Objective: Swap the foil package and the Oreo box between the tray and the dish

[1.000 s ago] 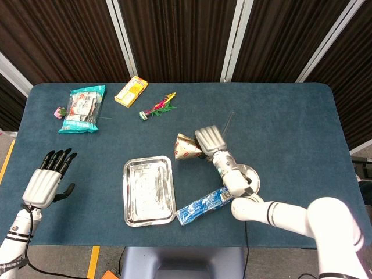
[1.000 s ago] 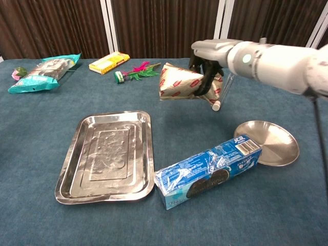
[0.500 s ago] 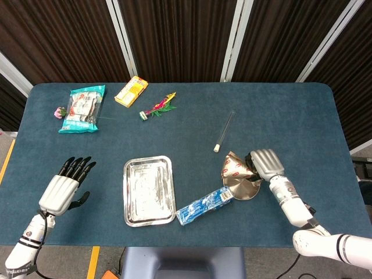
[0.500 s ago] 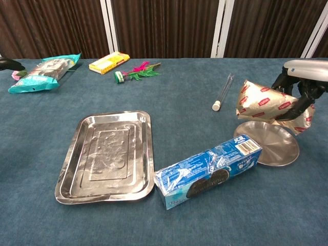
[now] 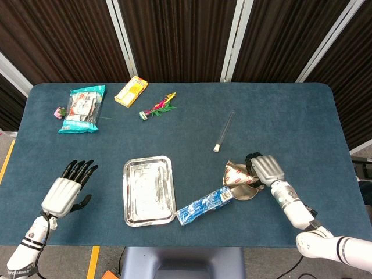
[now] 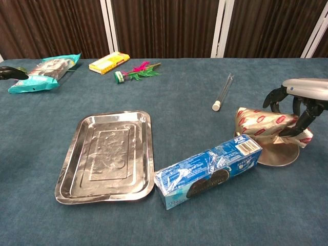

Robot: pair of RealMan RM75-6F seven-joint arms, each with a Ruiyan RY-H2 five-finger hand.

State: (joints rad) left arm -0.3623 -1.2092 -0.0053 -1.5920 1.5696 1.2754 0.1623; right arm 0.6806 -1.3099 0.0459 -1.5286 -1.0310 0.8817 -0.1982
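The foil package (image 5: 235, 173) (image 6: 260, 124), silver with red marks, lies on the round steel dish (image 5: 249, 192) (image 6: 279, 155) at the right. My right hand (image 5: 265, 168) (image 6: 298, 105) is letting go of the package's right end, fingers curled over it. One end of the blue Oreo box (image 5: 204, 206) (image 6: 207, 170) touches the dish's left rim; the box lies slanted on the cloth, its other end beside the tray's front right corner. The rectangular steel tray (image 5: 149, 190) (image 6: 105, 156) holds nothing. Far to the left, my left hand (image 5: 63, 192) hovers with its fingers spread, holding nothing.
A glass test tube (image 5: 224, 131) (image 6: 223, 91) lies behind the dish. Along the back left lie a teal snack bag (image 5: 82, 108) (image 6: 43, 70), a yellow box (image 5: 131, 91) (image 6: 108, 62) and a pink-and-green flower (image 5: 158, 106) (image 6: 137, 72). The table's front edge runs just below the tray.
My right hand carried the foil package from mid-table to the right and has lowered it onto the dish. My left hand drifted slightly right and down.
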